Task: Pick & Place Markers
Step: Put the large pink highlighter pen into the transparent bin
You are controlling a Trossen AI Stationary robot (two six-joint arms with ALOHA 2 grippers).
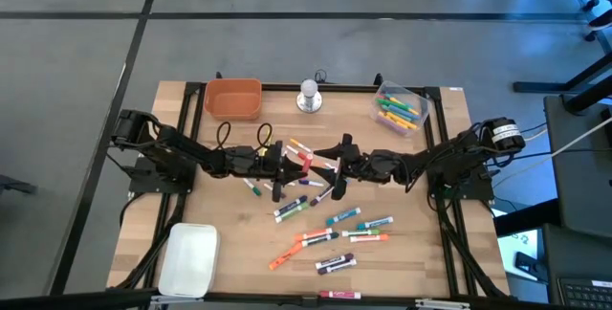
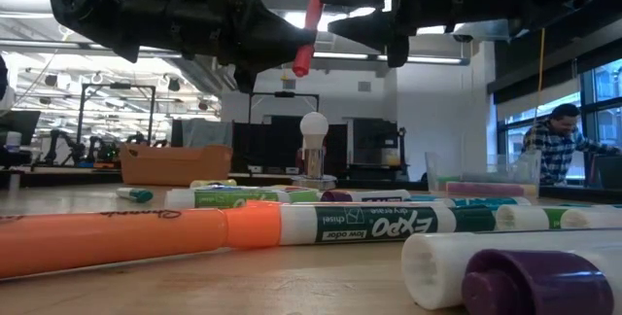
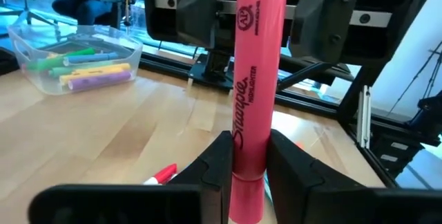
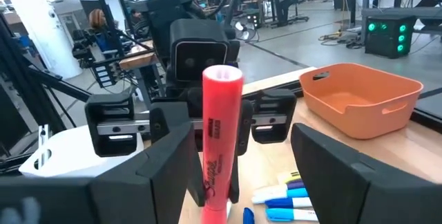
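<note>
Left claw point(image 3: 248, 165) gripping pink highlighter point(image 3: 254, 79), right claw point(image 4: 235, 175) wide

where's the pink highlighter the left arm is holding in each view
High view: pink highlighter at table centre, between the two arms.
Low view: it hangs tilted at top centre, above the table.
Left wrist view: it stands upright mid-picture, gripped by the left tool.
Right wrist view: it stands upright between the open right tool fingers.
Shared landmark: the orange bin, seen in the high, low and right wrist views.

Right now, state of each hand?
Left hand: shut on the pink highlighter, held above the table.
Right hand: open, fingers either side of that highlighter, not gripping.
</note>
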